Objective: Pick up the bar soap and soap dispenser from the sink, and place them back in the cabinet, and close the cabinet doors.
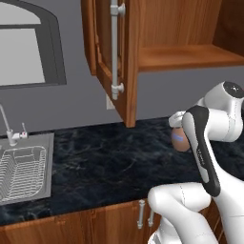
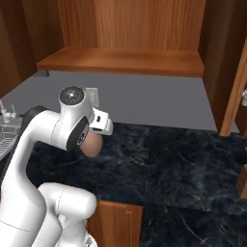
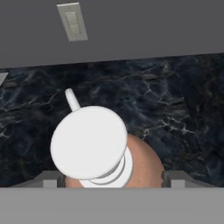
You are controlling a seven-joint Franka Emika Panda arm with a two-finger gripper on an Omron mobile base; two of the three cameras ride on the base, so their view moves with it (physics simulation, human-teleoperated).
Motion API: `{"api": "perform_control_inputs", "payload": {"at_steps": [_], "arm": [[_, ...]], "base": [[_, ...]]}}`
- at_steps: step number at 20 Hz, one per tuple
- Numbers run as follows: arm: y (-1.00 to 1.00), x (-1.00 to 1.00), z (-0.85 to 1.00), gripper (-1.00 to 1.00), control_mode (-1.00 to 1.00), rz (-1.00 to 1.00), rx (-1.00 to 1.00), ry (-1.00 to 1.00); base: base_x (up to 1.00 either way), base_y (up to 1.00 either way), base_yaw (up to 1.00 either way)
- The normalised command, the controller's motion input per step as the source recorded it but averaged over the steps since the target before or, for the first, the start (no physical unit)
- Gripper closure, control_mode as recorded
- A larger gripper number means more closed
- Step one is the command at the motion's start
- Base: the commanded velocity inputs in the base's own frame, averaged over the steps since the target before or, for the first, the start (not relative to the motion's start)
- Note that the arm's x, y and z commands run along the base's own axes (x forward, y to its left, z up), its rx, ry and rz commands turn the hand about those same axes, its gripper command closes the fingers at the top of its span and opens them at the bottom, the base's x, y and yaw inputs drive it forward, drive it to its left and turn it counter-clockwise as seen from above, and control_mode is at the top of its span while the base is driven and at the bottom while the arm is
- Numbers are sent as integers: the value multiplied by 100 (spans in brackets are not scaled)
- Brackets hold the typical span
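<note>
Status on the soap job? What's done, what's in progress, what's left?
Done: the soap dispenser is out of the sink, gripped by the gripper above the counter.
In hand: carrying it toward the open cabinet, whose shelf is bare where visible.
Left: place the dispenser, handle the bar soap (can't locate it), close the cabinet doors.

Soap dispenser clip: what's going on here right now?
The end effector is closed on the brown soap dispenser, holding it above the dark marble counter, with the white pump top facing the hand camera. The cabinet above stands open, its shelf bare in both base views. The sink lies off to the left.
</note>
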Motion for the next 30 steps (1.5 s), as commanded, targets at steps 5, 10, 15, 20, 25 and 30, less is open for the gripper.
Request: {"api": "perform_control_inputs", "payload": {"at_steps": [5, 10, 15, 20, 25, 30], "arm": [[0, 0, 0, 100, 100, 0, 0, 0], [0, 0, 0, 100, 100, 0, 0, 0], [0, 0, 0, 100, 100, 0, 0, 0], [0, 0, 0, 100, 100, 0, 0, 0], [0, 0, 0, 100, 100, 0, 0, 0], [0, 0, 0, 100, 100, 0, 0, 0]], "base": [[36, -17, 0], [35, -17, 0], [31, -15, 0], [28, -14, 0], [1, -2, 0], [0, 0, 0]]}}
